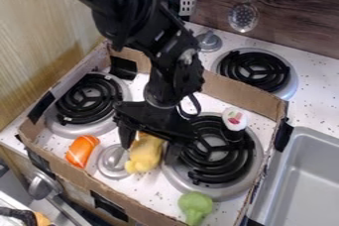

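The black gripper (149, 153) hangs down over the front middle of the stove top, its two fingers apart. A yellow toy (145, 154), shaped like a piece of poultry, lies between and below them, close to the left finger. An orange toy with a white stripe (82, 150) is left of the gripper, beside a round metal knob (114, 161). A sushi roll toy (234, 119), white-topped with a dark side, stands on the right front burner (212, 183). Green toy broccoli (195, 207) lies near the front edge.
A low cardboard border (242, 100) with black tape surrounds the burners and toys. The left burner (89, 99) lies inside it, the back right burner (255, 70) outside. A grey sink (301, 180) is at the right; utensils (244, 17) hang at the back wall.
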Available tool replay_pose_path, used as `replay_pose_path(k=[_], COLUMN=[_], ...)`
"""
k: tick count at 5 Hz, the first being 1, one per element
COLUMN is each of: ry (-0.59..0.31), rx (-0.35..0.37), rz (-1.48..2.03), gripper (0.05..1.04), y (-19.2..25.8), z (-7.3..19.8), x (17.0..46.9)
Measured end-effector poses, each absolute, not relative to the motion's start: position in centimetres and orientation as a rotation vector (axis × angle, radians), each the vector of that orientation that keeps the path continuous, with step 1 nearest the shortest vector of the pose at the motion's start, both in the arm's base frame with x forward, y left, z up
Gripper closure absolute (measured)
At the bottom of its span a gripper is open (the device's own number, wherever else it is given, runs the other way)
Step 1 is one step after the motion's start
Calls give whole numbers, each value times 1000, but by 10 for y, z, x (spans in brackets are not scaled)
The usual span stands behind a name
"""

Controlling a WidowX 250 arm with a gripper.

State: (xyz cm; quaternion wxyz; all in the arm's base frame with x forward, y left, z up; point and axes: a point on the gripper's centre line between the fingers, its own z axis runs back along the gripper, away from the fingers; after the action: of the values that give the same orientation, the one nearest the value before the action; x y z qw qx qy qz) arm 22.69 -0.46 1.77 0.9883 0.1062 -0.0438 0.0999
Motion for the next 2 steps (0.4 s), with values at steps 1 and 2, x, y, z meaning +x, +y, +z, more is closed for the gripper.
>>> replay_pose_path(k=[1, 2], ry=[-104, -136], rx=[181, 221], rz=[238, 247], gripper=[133, 403], y=[-3, -6], z=[15, 12], x=[228, 231])
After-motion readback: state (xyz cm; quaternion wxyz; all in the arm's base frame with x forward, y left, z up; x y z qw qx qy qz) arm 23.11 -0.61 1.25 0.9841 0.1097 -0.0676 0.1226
